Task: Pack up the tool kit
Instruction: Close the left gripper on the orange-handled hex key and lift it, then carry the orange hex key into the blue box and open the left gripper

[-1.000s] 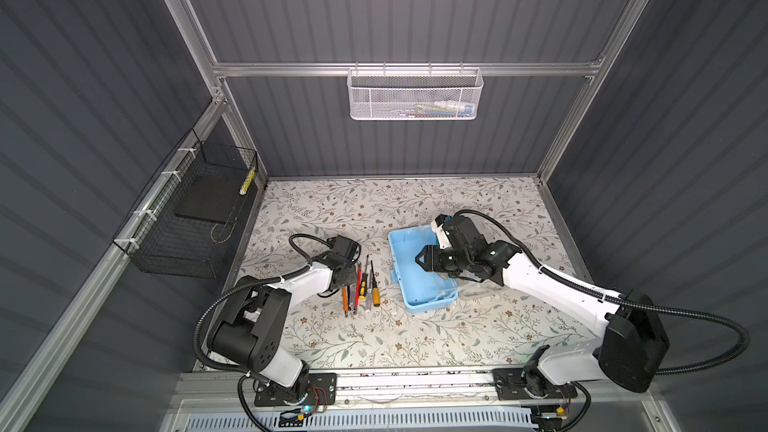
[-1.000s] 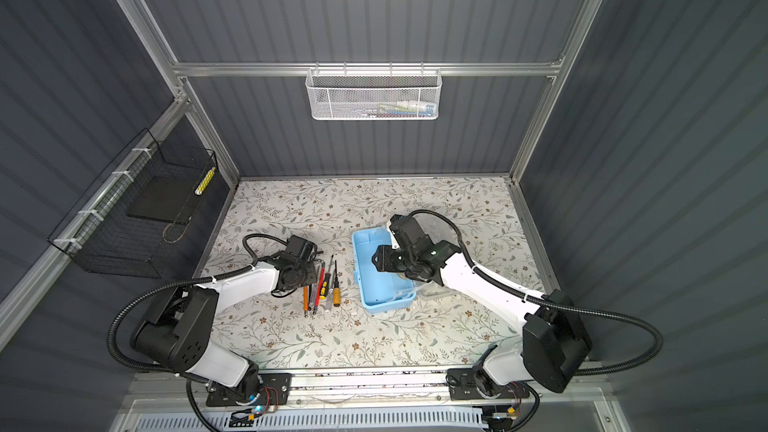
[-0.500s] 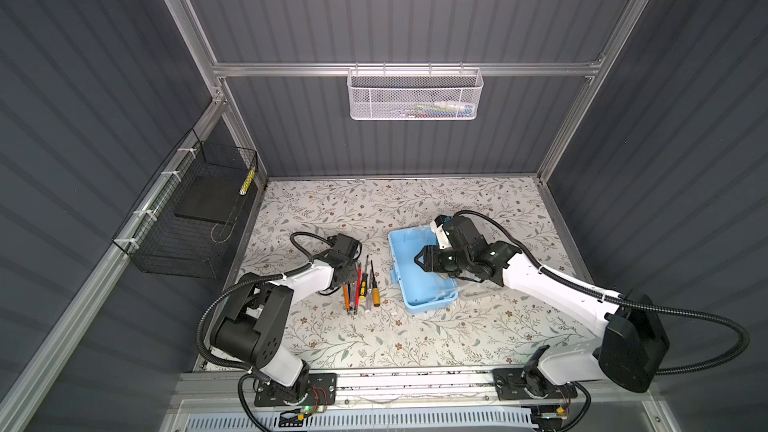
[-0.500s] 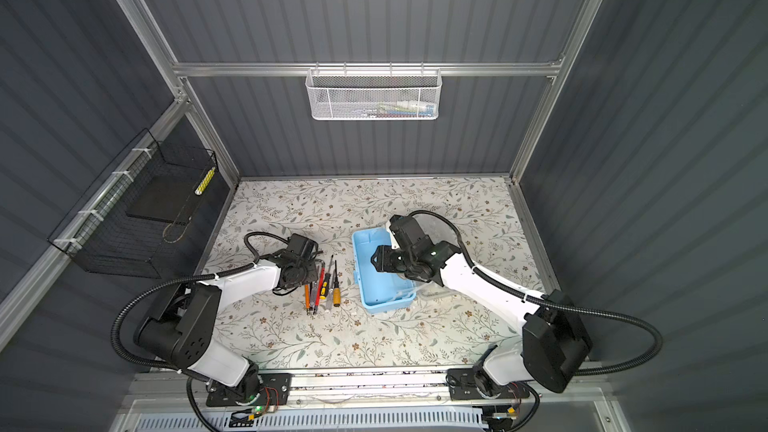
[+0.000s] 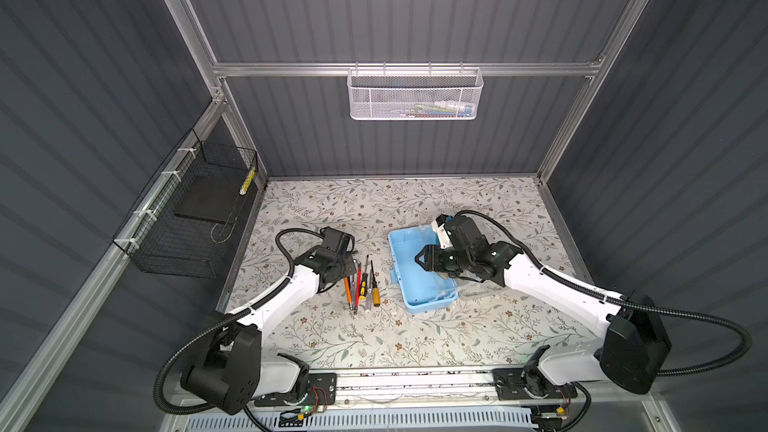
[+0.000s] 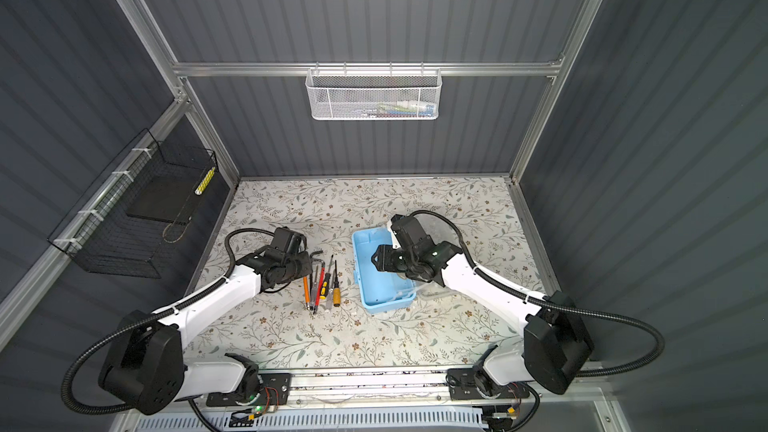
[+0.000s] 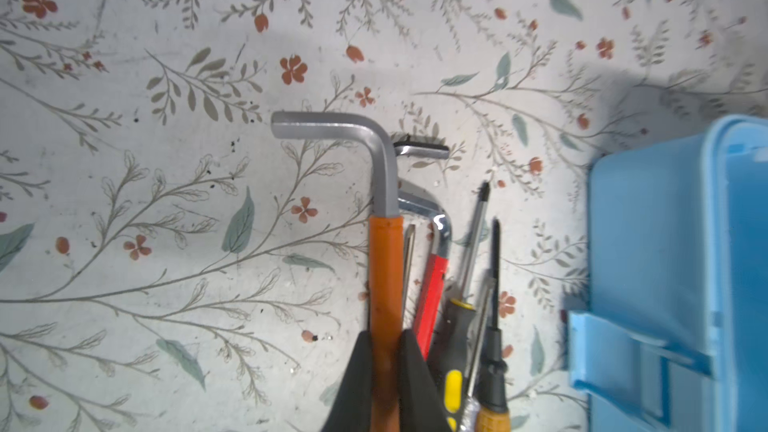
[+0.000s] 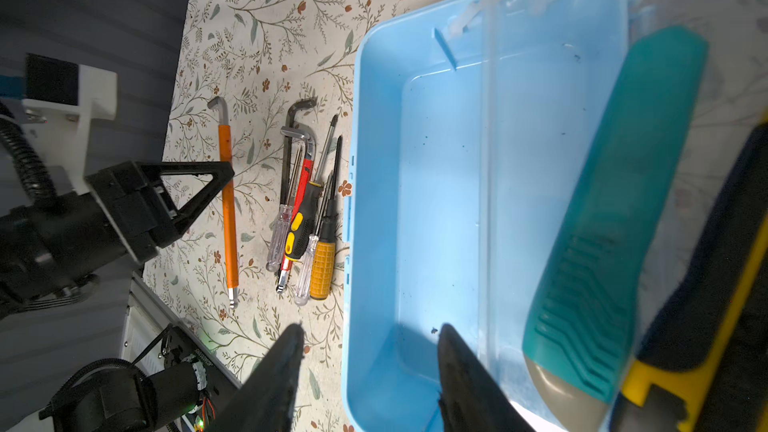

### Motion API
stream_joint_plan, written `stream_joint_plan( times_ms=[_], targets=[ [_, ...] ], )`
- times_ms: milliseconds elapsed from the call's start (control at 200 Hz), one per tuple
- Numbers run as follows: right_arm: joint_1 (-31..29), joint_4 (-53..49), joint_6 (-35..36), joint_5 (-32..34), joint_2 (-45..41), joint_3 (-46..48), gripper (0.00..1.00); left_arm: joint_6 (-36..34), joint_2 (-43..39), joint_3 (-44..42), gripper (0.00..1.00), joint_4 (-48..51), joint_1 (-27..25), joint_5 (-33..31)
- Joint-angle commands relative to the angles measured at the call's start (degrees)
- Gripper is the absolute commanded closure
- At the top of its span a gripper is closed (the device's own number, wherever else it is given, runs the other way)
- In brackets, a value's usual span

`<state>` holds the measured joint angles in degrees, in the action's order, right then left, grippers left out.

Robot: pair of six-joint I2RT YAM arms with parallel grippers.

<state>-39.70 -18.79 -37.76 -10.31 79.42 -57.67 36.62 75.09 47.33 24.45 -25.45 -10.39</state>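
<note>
The light-blue box [image 5: 417,284] [image 6: 376,286] of the tool kit lies open on the floral table, its inside bare [image 8: 436,160]. Left of it lie several screwdrivers [image 5: 368,284] [image 8: 309,234] and hex keys [image 8: 297,135]. My left gripper [image 7: 386,347] [image 5: 347,270] is shut on the orange-sleeved hex key [image 7: 384,263] [image 8: 227,209], low over the table. My right gripper [image 8: 368,336] [image 5: 419,261] is open over the box, both fingers well above it. A teal tool [image 8: 615,201] and a yellow-black utility knife [image 8: 706,305] show blurred by the clear lid.
A white mesh basket [image 5: 415,95] hangs on the back wall with some items in it. A black wire basket [image 5: 195,209] hangs on the left wall. The box's blue latch [image 7: 623,359] juts toward the tools. Walls close in the table on three sides.
</note>
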Motion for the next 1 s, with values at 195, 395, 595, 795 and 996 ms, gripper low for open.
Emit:
stream_joint_plan(
  times_ms=[195, 395, 595, 795, 996],
  targets=[
    [3.9, -0.6, -0.8, 0.7, -6.6, 1.3, 0.47, 7.7, -2.2, 9.6, 1.0, -6.0, -8.0, 5.9],
    [4.7, -2.7, -0.6, 2.2, -9.7, 1.7, 0.47, 10.6, 7.5, 14.1, 1.0, -14.7, -16.9, 4.7],
    [5.0, -5.6, -0.2, 3.0, -12.7, 2.7, 0.47, 10.1, 18.8, 20.3, 1.0, -18.1, -20.9, 5.4],
    [5.5, -5.3, -0.7, 4.0, -16.2, 5.2, 0.46, 10.2, 23.5, 22.6, 1.0, -18.2, -21.3, 5.5],
    [6.5, -4.9, -0.6, 3.7, -17.3, 6.8, 0.46, 12.2, 25.6, 22.7, 1.0, -15.0, -22.6, 2.8]
  ],
)
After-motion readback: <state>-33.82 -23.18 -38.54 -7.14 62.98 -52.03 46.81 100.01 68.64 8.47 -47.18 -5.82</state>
